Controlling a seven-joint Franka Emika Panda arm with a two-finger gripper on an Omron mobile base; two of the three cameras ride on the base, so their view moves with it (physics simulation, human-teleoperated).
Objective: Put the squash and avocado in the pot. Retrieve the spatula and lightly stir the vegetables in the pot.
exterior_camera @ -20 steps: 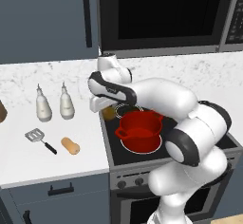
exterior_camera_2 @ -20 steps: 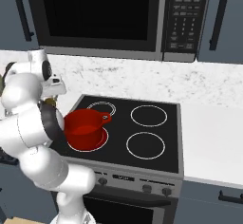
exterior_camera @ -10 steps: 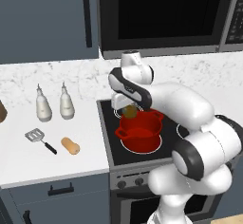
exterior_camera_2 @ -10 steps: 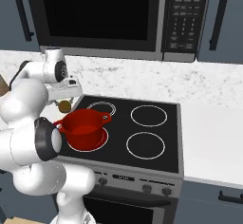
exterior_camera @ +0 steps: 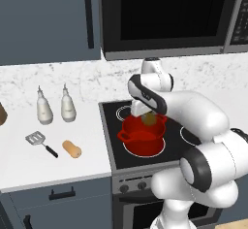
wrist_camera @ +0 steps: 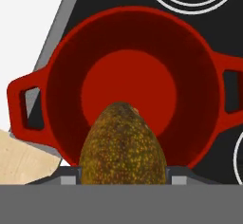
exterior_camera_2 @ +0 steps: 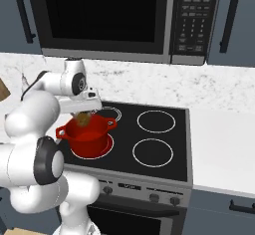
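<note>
I am gripping the avocado [wrist_camera: 123, 144] in my end effector [exterior_camera: 148, 118], and I am now hovering directly above the pot [exterior_camera: 142, 135]; one second ago the end effector was positioned over the left edge of the stove [exterior_camera: 116, 155], beside the pot rather than over it, and half a second ago it was just reaching the pot's rim. In the hand view the avocado is hanging over the open red interior, slightly toward the near wall, and the pot floor is showing bare, so I am judging that nothing has been deposited yet. The pot is sitting on the front-left burner of the stove, with one loop handle pointing toward the desk [exterior_camera: 29, 165] on the left. The squash [exterior_camera: 71, 150] is lying on the desk near its front edge, well apart from the pot, and the spatula [exterior_camera: 40, 142] is lying just beside it on the left, head toward the back. The change means the carry phase is ending: I am judging that the next action is releasing the avocado into the pot, after which the squash transfer and the stirring remain outstanding. A release from this height is risking a bounce against the near wall.
</note>
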